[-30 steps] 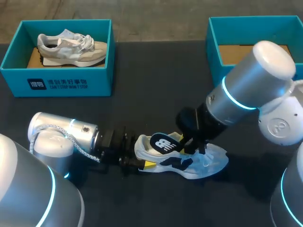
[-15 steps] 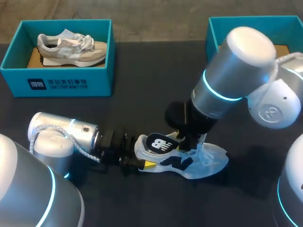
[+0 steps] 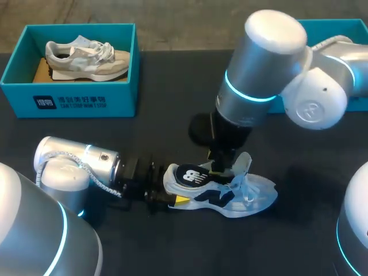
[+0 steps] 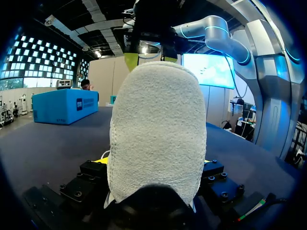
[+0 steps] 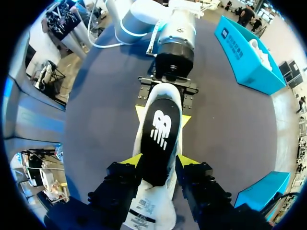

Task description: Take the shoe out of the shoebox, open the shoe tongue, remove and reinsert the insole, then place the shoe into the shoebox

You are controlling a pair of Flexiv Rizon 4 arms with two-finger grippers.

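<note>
A white and navy shoe [image 3: 241, 198] lies on its sole on the dark table, toe to the right. My left gripper [image 3: 168, 191] is shut on its heel; that fuzzy white heel [image 4: 156, 134] fills the left wrist view between the fingers. The black insole [image 3: 192, 175] with a white logo sits tilted up over the shoe's opening. My right gripper [image 3: 221, 168] comes down from above and is part open over the insole's front end [image 5: 156, 163], one yellow tip on each side. The empty teal shoebox [image 3: 339, 24] stands at the back right, partly hidden by my right arm.
A second teal box [image 3: 69, 102] at the back left holds a beige shoe [image 3: 86, 57]. Bare dark table lies between the boxes and in front of the shoe.
My right arm has swung left and lifted over the shoe, letting go of the insole's front end. The tongue now stands up more. The left arm and the heel have stayed put.
</note>
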